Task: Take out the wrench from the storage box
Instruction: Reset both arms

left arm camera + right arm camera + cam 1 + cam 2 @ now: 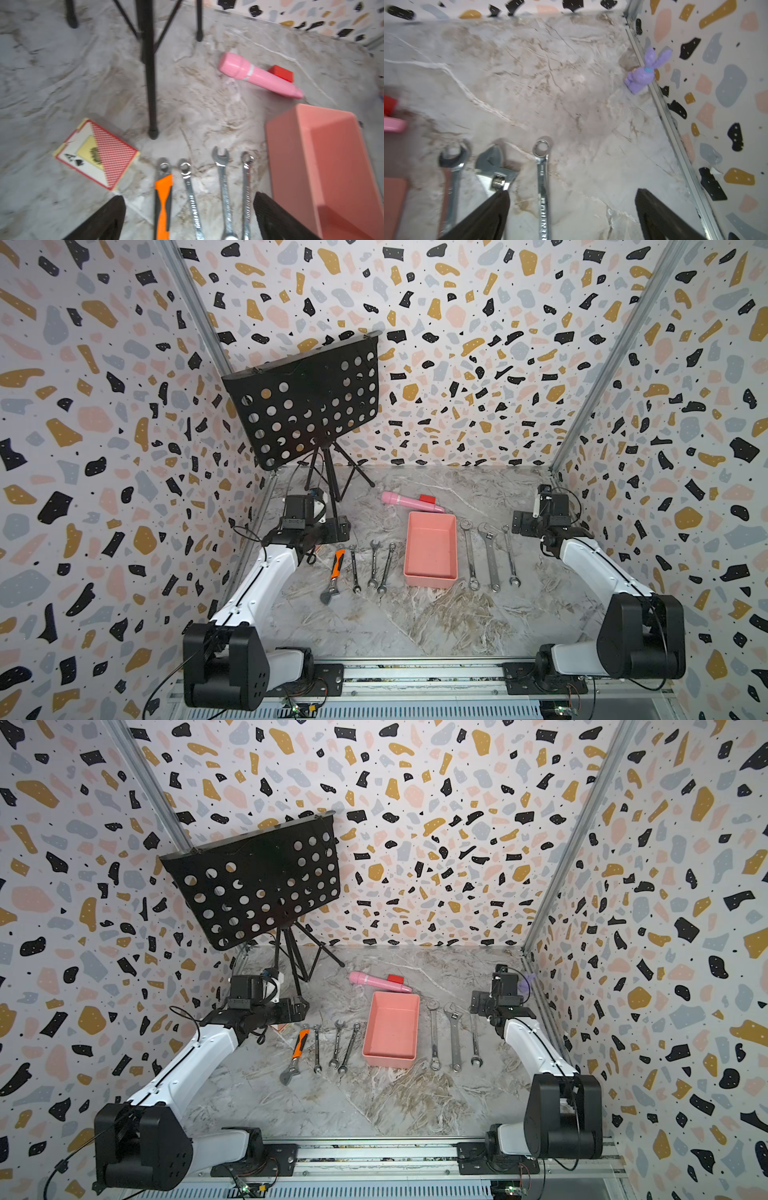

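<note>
Surface: a grey-brown marbled tabletop (415,626), closed in by panels with a speckled terrazzo pattern.
Right gripper (572,192): fingers spread wide with nothing gripped. It hangs over the ring end of the slim wrench.
Slim wrench (543,187): lies flat on the tabletop, outside the storage box. The right wrist view shows it between the two black fingers. In both top views it is the outermost of three tools on the box's right.
Left gripper (189,197): fingers wide apart and holding nothing, above the far ends of the tools on the box's left.
Neighbours: an adjustable wrench (489,558) and a larger combination wrench (469,556) lie between the slim wrench and the box. They are parallel and do not touch.
Storage box (428,580): salmon-pink, standing upright mid-table, its whole inner floor in view.
Left row: an orange-handled wrench (336,568) and three spanners (373,564) lie side by side.
Behind the box: a pink stick (411,502) lies just beyond the far wall, with a red block (428,499) right behind it.
Far left: a black music stand (307,406), with a card pack (95,153) near one of its feet.
Right wall: a purple rabbit figure (645,72) stands against it.
</note>
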You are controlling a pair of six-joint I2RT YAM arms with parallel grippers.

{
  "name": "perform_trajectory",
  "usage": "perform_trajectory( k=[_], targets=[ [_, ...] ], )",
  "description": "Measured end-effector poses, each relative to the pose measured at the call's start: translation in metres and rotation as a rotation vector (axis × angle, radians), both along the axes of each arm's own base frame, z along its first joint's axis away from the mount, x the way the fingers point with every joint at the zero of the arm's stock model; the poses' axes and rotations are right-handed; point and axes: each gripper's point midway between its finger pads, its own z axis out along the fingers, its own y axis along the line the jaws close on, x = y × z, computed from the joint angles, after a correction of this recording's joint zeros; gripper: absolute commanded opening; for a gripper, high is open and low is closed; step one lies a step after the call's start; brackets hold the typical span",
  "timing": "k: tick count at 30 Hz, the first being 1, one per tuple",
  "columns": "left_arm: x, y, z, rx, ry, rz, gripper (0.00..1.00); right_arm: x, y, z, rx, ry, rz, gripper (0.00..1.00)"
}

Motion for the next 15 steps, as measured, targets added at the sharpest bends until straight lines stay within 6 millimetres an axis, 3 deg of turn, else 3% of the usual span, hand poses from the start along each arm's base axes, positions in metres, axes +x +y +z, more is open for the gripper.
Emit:
perform_trajectory(
  k=[3,5,9,15],
  targets=[
    [0.007,0.026,-0.027,0.089,-0.018,0.059,1.0,-0.017,-0.01,-0.044,-0.049,0.034,-0.012,1.0],
    [0.007,0.036,-0.049,0.144,-0.02,0.079,1.0,-0.023,-0.014,-0.056,-0.074,0.036,-0.009,1.0],
    [0.009,0.055,-0.07,0.184,-0.006,0.128,1.0,-0.01,-0.025,-0.039,-0.105,-0.06,-0.039,1.0],
    [0.028,0.081,-0.044,0.158,-0.147,0.224,1.0,-0.006,-0.051,-0.01,-0.11,-0.192,-0.118,1.0]
  ],
)
